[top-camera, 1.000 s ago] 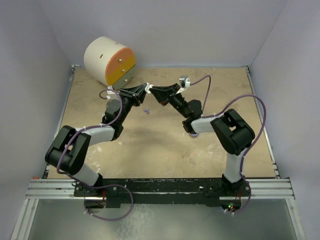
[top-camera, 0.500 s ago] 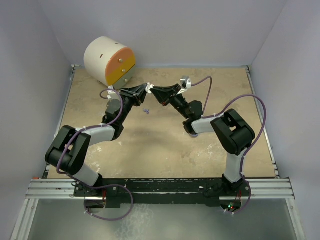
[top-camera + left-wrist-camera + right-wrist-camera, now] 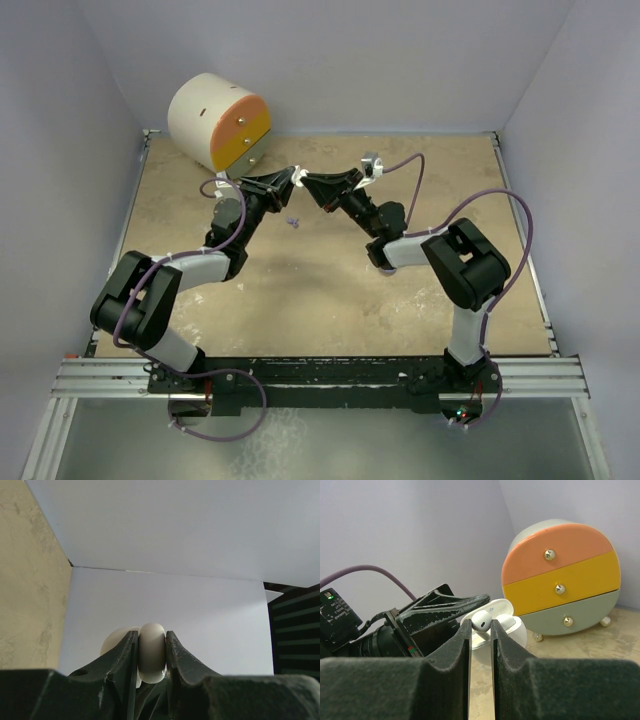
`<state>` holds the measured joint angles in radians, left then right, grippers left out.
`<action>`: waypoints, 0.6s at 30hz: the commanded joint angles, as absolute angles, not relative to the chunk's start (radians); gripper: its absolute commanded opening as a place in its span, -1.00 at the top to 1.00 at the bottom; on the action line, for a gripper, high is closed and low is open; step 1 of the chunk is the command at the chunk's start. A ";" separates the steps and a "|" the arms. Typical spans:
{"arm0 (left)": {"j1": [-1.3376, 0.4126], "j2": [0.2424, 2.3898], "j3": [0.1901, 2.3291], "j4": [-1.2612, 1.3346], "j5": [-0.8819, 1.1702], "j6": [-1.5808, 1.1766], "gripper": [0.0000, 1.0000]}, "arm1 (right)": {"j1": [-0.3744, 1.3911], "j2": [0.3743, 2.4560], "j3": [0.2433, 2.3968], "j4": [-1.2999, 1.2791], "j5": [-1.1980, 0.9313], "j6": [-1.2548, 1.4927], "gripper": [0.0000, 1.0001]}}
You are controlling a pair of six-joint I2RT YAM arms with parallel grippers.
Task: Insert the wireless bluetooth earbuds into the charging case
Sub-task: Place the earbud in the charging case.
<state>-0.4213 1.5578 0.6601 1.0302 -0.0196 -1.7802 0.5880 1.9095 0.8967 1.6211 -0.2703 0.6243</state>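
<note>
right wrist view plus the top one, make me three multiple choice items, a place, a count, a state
1. Where does the round drawer unit stand? A) between the arm bases B) at the far left corner of the table C) at its near right edge
2. How many drawer fronts does it show? A) one B) five C) three
3. What is the right gripper doing? A) shut on a white earbud B) wide open, empty C) shut on a cable
Answers: 1 B, the top view shows it in the back corner; 2 C, orange, yellow, grey-green; 3 A, the earbud sits pinched between its fingers, by the charging case in the left gripper.
</note>
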 commanded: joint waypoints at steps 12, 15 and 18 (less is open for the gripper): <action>-0.424 1.544 0.710 1.138 -0.040 -1.804 1.00 | 0.586 1.850 0.875 2.301 -0.260 0.587 0.41; -0.424 1.546 0.710 1.137 -0.040 -1.804 1.00 | 0.585 1.847 0.875 2.301 -0.259 0.585 0.39; -0.424 1.550 0.711 1.140 -0.040 -1.805 1.00 | 0.584 1.843 0.874 2.300 -0.259 0.582 0.37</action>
